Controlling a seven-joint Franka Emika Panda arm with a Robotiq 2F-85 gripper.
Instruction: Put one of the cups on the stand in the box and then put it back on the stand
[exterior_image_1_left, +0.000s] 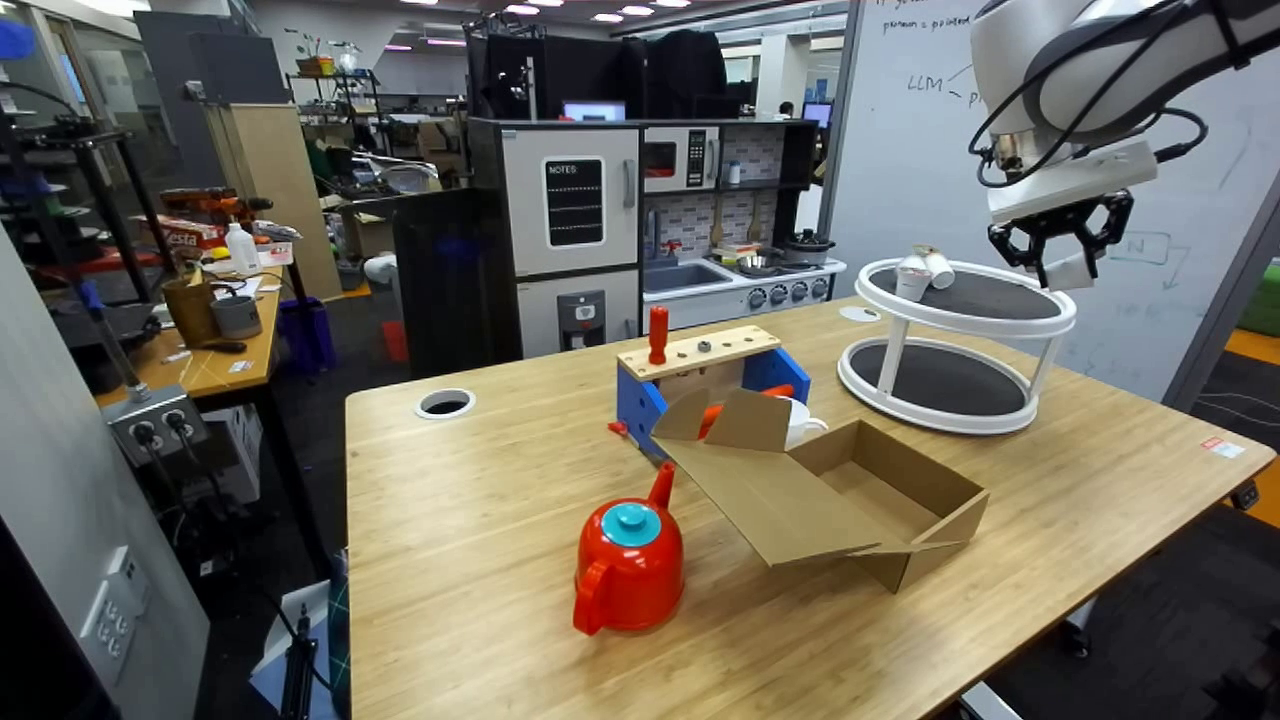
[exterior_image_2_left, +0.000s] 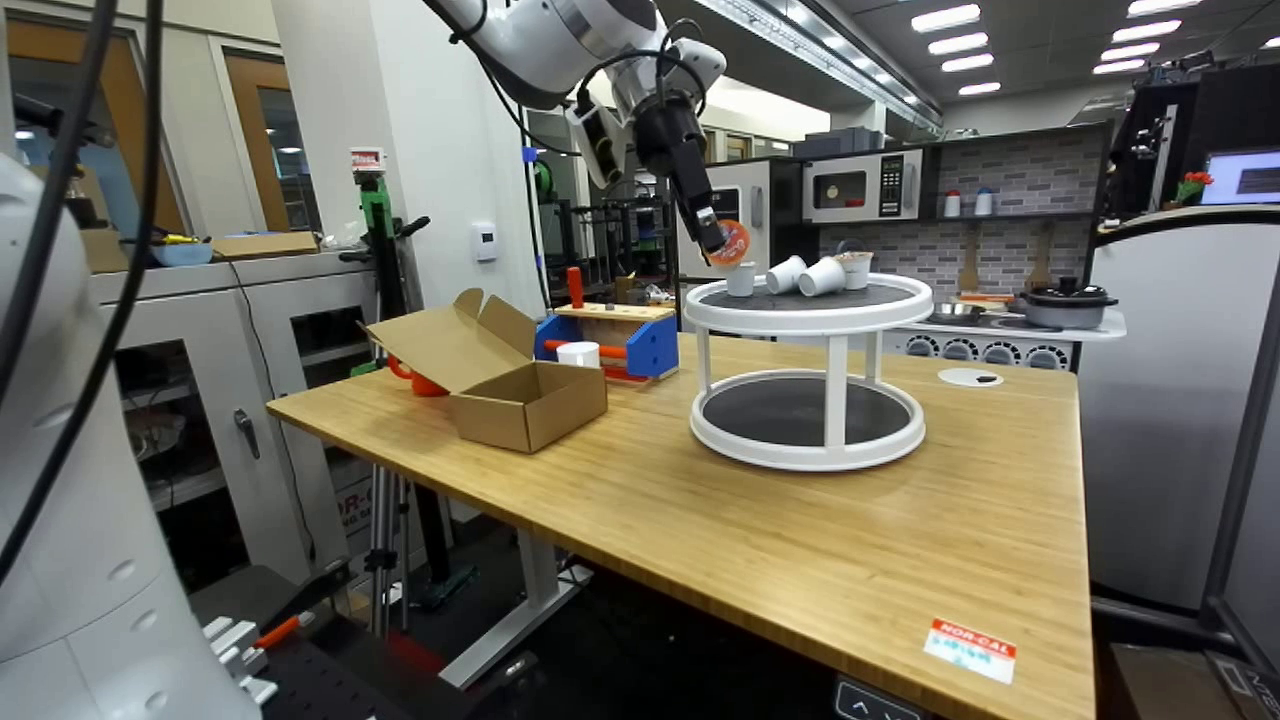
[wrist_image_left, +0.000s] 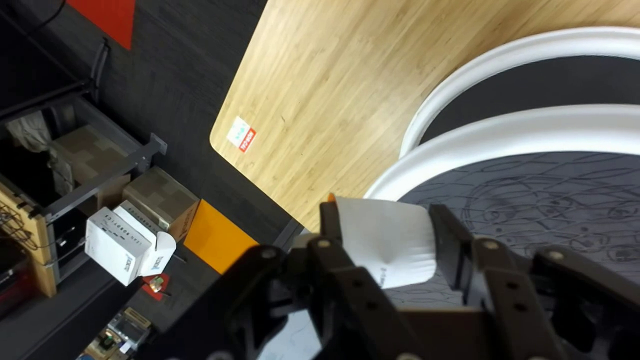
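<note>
near the rim of the white stand (exterior_image_2_left: 790, 321), the arm (exterior_image_1_left: 1095, 90) reaches in from high up, bent at the wrist, its gripper (exterior_image_1_left: 1067, 270) slanting downward with a white cup (wrist_image_left: 387, 242) pinched between its fingers. other cups (exterior_image_2_left: 823, 277) sit on the stand's top; the open box (exterior_image_2_left: 495, 422) lies on the table (exterior_image_2_left: 800, 545), apart from it.

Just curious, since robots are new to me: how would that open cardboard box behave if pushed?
The cardboard box would probably feel light for its size, as its cardboard looks thin. Shallow and sitting flat, it would likely slide rather than tip. Its open lid may flop, since it juts out past the box.
</note>
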